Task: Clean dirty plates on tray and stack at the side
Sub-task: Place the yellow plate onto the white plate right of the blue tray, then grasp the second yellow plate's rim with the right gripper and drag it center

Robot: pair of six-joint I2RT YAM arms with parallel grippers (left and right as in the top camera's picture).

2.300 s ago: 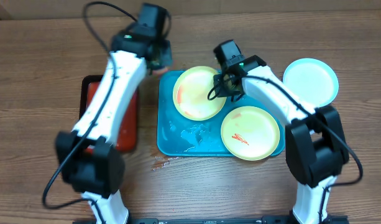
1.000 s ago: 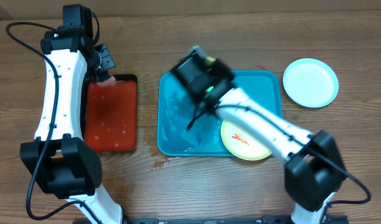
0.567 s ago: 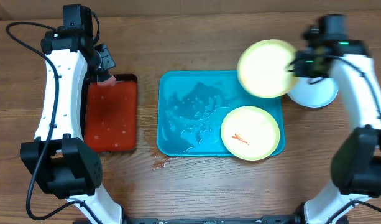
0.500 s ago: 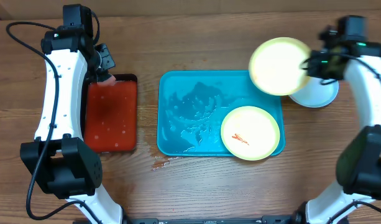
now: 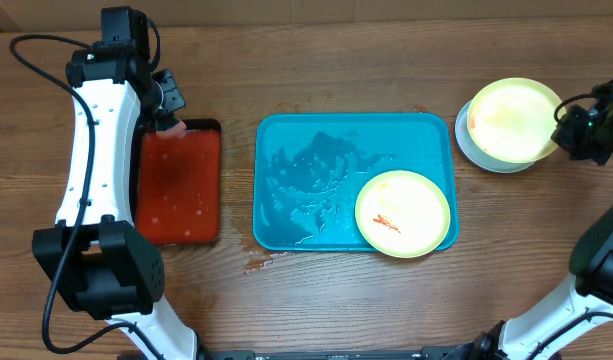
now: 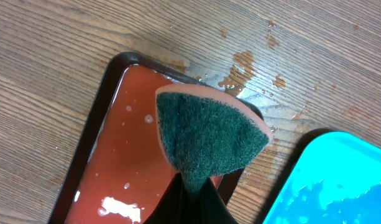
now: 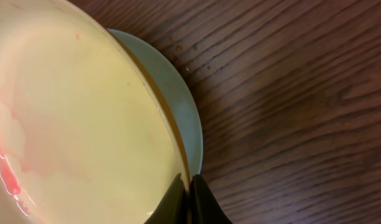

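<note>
The wet turquoise tray (image 5: 316, 175) lies mid-table. One yellow-green plate with a red smear (image 5: 403, 213) sits in its front right corner. My right gripper (image 5: 566, 128) is shut on the rim of a second yellow-green plate (image 5: 511, 118), held over the pale blue-white plate (image 5: 476, 152) on the table right of the tray. In the right wrist view the held plate (image 7: 72, 118) shows faint pink smears and covers most of the pale plate (image 7: 178, 106); my fingers (image 7: 189, 186) pinch its edge. My left gripper (image 5: 168, 108) is shut on a sponge (image 6: 209, 134) above the black tray's far edge.
A smaller black tray with a red inside (image 5: 178, 185) lies left of the turquoise tray; it also shows in the left wrist view (image 6: 125, 162). Small red drops (image 5: 258, 264) mark the wood near the turquoise tray's front left corner.
My right gripper carried the yellow-green plate from the tray's far left rightward, off the tray, and now holds it over the pale blue-white plate. My left gripper moved to the black tray, then stayed.
</note>
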